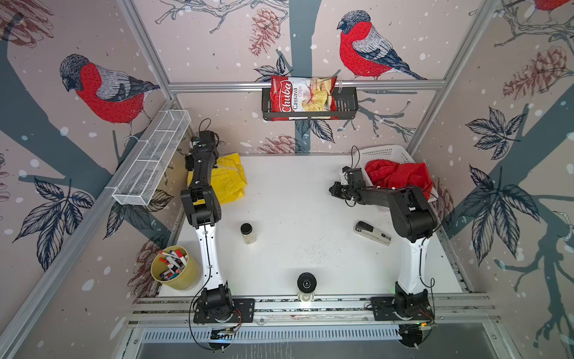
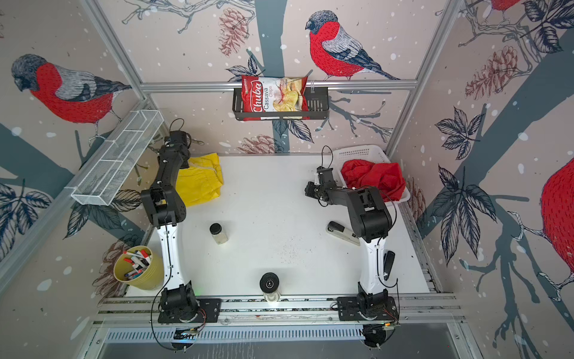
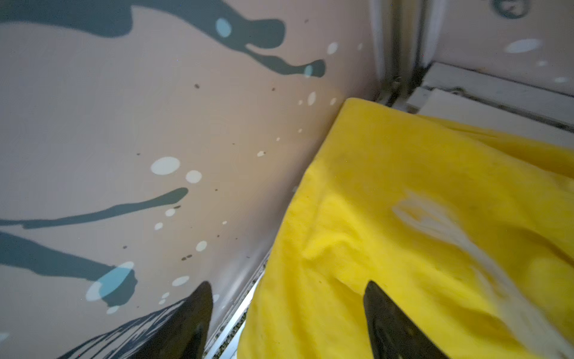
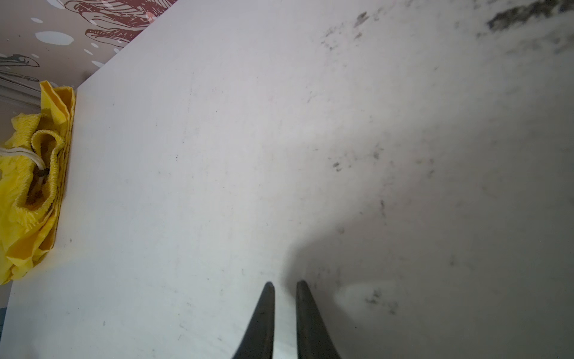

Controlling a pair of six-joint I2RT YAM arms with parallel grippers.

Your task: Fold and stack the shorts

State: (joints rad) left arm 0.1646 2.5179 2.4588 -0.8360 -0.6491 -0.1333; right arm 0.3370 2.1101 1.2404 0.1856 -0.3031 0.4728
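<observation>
The yellow shorts (image 1: pixel 231 181) (image 2: pixel 203 183) lie folded at the table's back left corner, against the wall. My left gripper (image 3: pixel 287 284) hangs open just over their wall-side edge (image 3: pixel 403 217). One finger is over the cloth, the other is beside the wall, and nothing is between them. The red shorts (image 1: pixel 400 175) (image 2: pixel 372 177) sit crumpled in the white basket (image 1: pixel 385 152) at the back right. My right gripper (image 1: pixel 335 189) (image 4: pixel 285 283) hovers over bare table left of the basket. Its jaws are nearly together and hold nothing. The right wrist view shows the yellow shorts (image 4: pixel 31 186) far off.
A small jar (image 1: pixel 248 233) stands left of centre and a stapler (image 1: pixel 372 233) lies on the right. A yellow cup of markers (image 1: pixel 175 267) is at the front left and a black-topped bottle (image 1: pixel 307 284) at the front edge. A wire shelf (image 1: pixel 152 158) lines the left wall.
</observation>
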